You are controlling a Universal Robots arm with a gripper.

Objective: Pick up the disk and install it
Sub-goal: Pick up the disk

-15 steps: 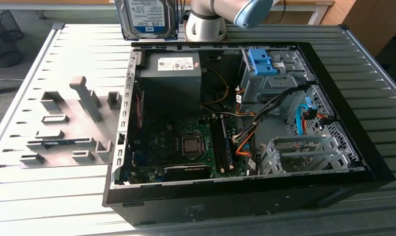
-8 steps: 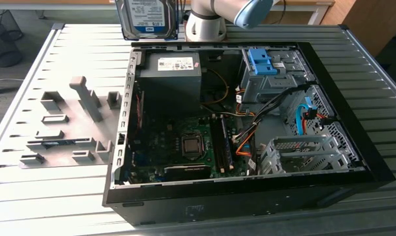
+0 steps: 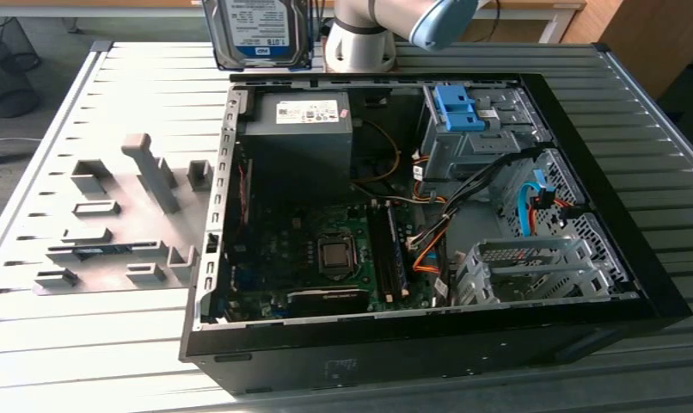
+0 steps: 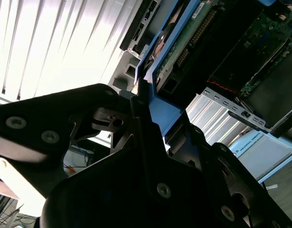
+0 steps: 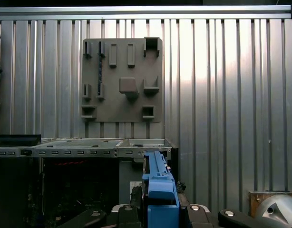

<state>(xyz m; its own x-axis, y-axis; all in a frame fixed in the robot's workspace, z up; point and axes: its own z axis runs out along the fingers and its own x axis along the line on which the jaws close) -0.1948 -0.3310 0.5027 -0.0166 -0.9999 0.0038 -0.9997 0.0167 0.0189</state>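
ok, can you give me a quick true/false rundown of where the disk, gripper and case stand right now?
1. The disk sits in a bay inside the case. False: the gripper holds it in the air, outside the case.
2. The gripper is shut on the disk's blue rail. True.
3. The case's side is closed. False: it is open, and the motherboard shows.
4. A grey fixture plate lies on the table, at the exterior view's left of the case. True.
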